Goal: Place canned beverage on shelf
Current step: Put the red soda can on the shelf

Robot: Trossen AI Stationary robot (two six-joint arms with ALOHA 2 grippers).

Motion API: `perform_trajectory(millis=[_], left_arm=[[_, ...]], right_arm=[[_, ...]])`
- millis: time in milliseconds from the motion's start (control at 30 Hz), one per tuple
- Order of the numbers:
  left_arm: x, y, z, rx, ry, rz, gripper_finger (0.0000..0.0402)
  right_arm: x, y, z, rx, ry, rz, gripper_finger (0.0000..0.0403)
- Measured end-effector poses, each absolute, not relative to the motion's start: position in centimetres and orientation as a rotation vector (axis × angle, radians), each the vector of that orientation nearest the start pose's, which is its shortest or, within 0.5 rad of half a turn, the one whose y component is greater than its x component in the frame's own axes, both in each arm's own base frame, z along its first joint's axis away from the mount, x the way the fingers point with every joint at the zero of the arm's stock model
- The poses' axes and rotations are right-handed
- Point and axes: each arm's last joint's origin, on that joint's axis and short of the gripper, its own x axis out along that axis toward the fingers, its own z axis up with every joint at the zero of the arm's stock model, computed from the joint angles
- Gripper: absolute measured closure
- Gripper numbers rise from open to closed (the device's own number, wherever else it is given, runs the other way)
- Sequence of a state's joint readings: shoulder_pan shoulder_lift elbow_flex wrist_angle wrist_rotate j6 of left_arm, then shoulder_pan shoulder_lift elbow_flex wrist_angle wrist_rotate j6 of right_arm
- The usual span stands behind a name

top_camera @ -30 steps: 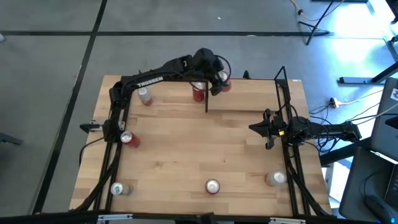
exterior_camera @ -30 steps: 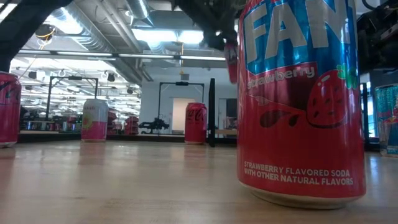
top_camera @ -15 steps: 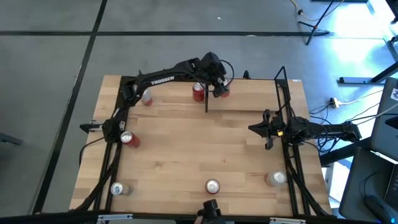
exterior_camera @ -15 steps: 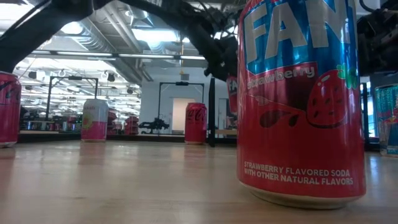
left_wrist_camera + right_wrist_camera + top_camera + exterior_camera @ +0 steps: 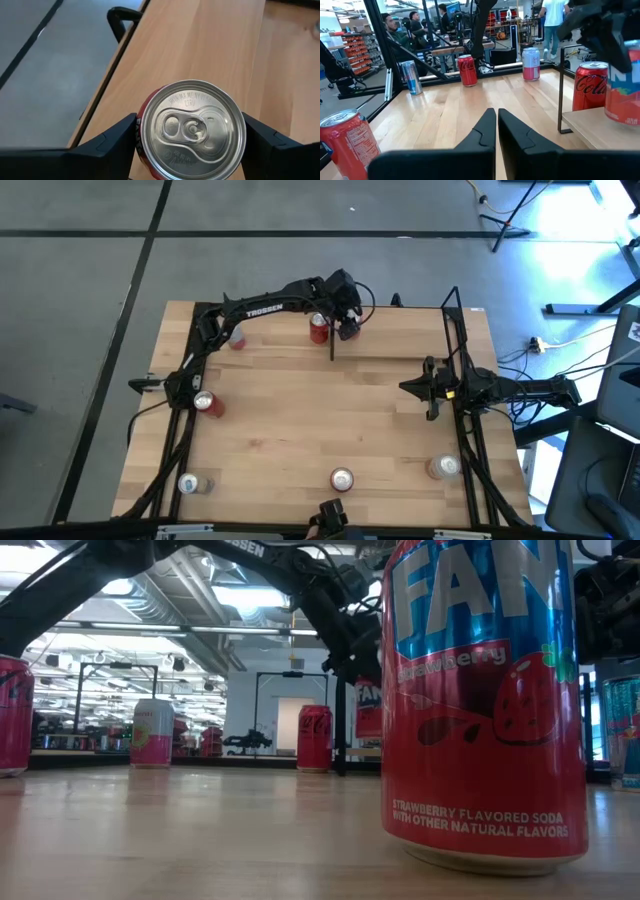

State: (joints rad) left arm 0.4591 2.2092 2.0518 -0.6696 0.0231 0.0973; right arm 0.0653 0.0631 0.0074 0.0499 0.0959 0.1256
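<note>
The left gripper [image 5: 347,330] reached across the far edge of the tabletop [image 5: 330,420] and pinched a red soda can [image 5: 192,131] by its sides, one dark finger [image 5: 112,140] pressed on each side of the body, the silver lid with its pull tab facing the wrist camera. Under the gripper lay the pale board of the shelf [image 5: 210,45], and the held can hung just above it; in the low view the can [image 5: 367,708] showed beneath the arm, beside a thin black upright [image 5: 340,720]. Just beside the gripper, on its inner side, a Coca-Cola can [image 5: 319,328] stood upright on the tabletop beside the shelf. Whether the held can's base touched the board could not be told. The right gripper [image 5: 428,388] waited well apart from the left one, over the right side of the table, its two fingers [image 5: 482,135] pressed together with nothing between them. Other cans stood spread over the tabletop away from both grippers: one near the left arm's base [image 5: 204,402], three along the near edge [image 5: 342,478], and a large strawberry soda can [image 5: 485,700] close to the low camera. People [image 5: 395,30] stood in the room beyond the table.
</note>
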Motion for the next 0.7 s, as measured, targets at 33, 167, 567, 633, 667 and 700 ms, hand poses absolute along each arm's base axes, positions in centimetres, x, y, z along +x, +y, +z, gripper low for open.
perform_trajectory(millis=[33,167,567,633,667,700], left_arm=[[44.4,21.8,26.4,-0.099,0.834,0.368,0.0159],[44.4,21.9,26.2,-0.100,0.841,0.372,0.0159],[44.9,21.2,26.1,-0.060,0.837,0.344,0.0109],[45.0,21.0,26.1,-0.055,0.837,0.339,0.0101],[45.0,20.9,26.1,-0.050,0.837,0.336,0.0098],[45.1,20.8,26.1,-0.043,0.838,0.333,0.0096]], right_arm=[[10.1,0.4,16.6,0.125,0.003,-0.031,0.0393],[10.1,0.4,16.6,0.125,0.003,-0.031,0.0393],[10.1,0.4,16.5,0.125,0.010,-0.032,0.0393],[10.1,0.4,16.5,0.125,0.010,-0.032,0.0393],[10.1,0.4,16.5,0.125,0.011,-0.032,0.0393],[10.1,0.4,16.5,0.125,0.011,-0.032,0.0393]])
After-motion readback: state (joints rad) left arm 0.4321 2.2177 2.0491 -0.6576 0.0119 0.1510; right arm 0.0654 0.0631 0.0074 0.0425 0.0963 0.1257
